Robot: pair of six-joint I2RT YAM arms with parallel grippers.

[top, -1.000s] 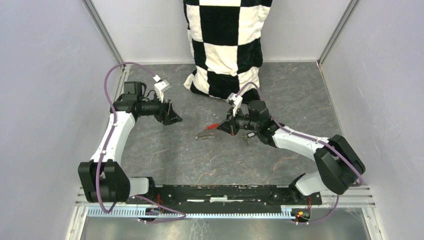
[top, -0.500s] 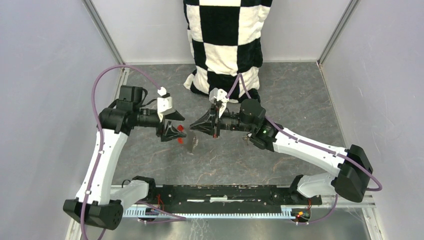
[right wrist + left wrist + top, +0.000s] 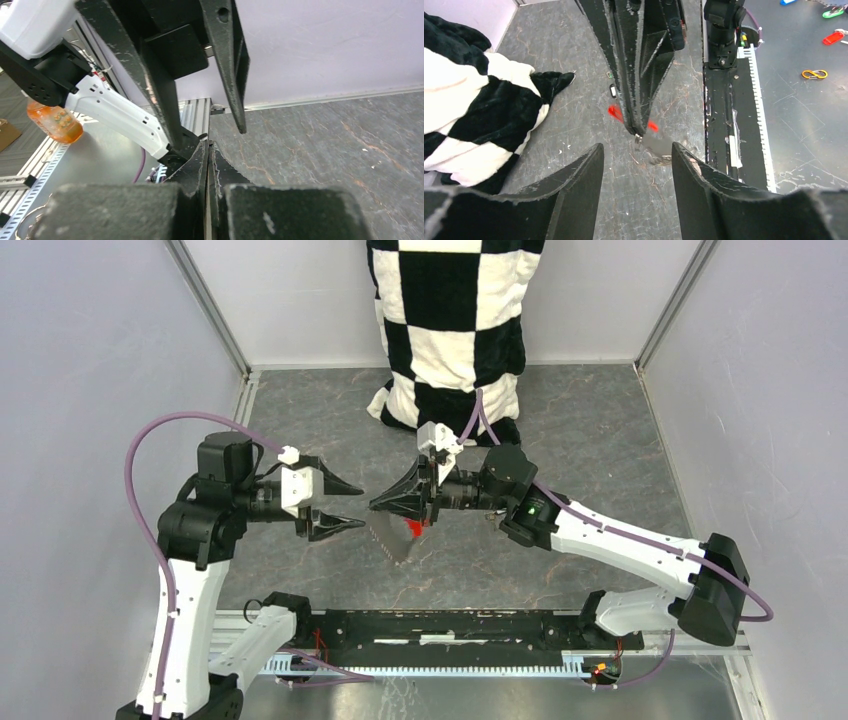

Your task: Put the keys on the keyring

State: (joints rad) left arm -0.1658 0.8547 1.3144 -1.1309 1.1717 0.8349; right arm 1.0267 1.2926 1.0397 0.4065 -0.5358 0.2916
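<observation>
Keyring [image 3: 413, 528] | pinched in pressed-together right gripper [image 3: 374, 506], dangling under its tips, long axis roughly vertical | just beside and at 3 o'clock of spread left gripper [image 3: 636, 149] | left arm free to reach in

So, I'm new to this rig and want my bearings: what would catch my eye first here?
The two pincers are tip to tip at mid-table: the left pincer is open, and the right pincer is shut on the keyring, its red tag a blur beneath. Behind them, a black-and-white checkered cloth rises against the back wall.
</observation>
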